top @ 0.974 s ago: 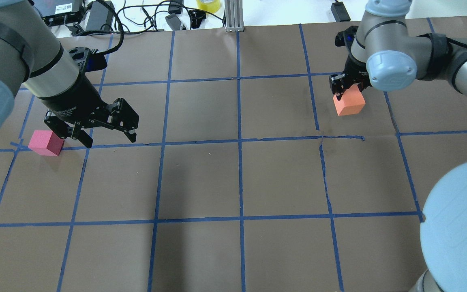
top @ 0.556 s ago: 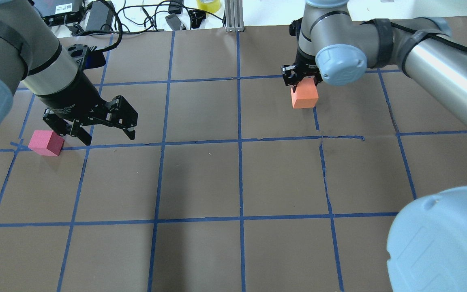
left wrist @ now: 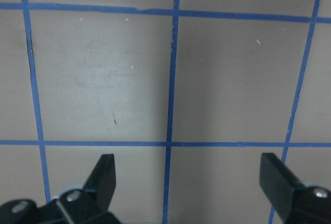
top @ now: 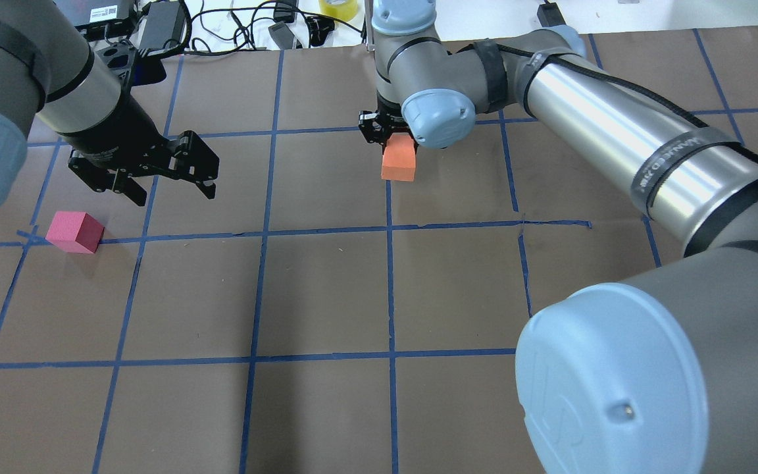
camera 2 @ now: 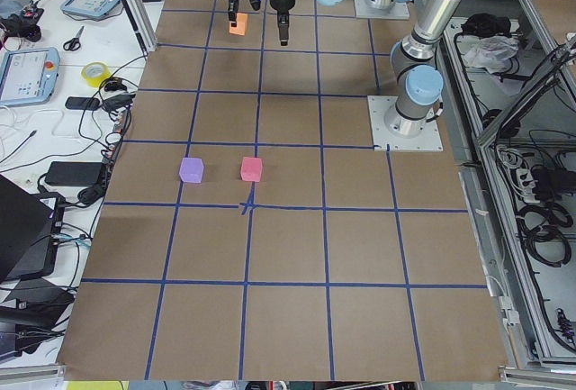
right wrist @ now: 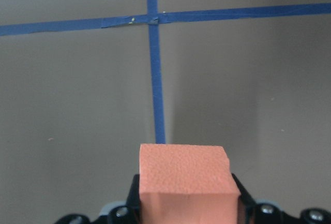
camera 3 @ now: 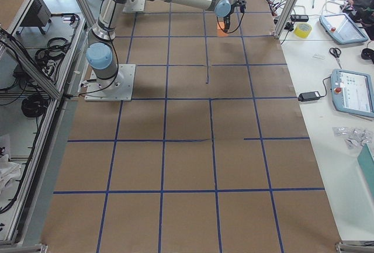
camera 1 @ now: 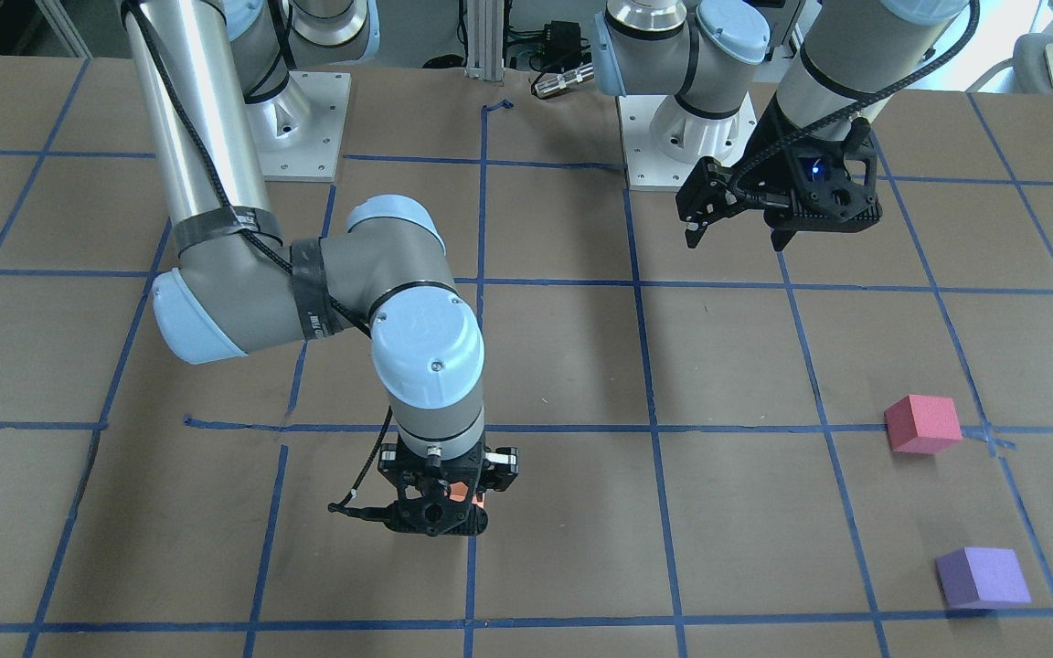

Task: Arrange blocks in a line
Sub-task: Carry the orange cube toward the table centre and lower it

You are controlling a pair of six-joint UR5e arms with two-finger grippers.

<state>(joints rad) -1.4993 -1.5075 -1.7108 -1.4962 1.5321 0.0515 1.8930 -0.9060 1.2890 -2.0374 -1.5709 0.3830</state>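
Observation:
My right gripper (top: 397,146) is shut on the orange block (top: 399,161) and holds it low over the middle blue tape line. The block fills the jaws in the right wrist view (right wrist: 183,175). The pinkish-red block (top: 76,232) lies on the table at the left, and the purple block (camera 1: 982,577) lies beyond it, hidden in the overhead view. My left gripper (top: 174,195) is open and empty, above the table, right of and behind the pinkish-red block. Its wrist view shows only paper between the fingers (left wrist: 106,175).
Brown paper with a blue tape grid (top: 389,227) covers the table. Cables, a tape roll (top: 338,8) and a metal post (top: 379,26) sit along the far edge. The right arm's elbow (top: 649,388) fills the lower right of the overhead view.
The right arm has carried the orange block leftward, from the right side to the middle tape line. The left gripper, still open, has lifted back and away from the pinkish-red block.

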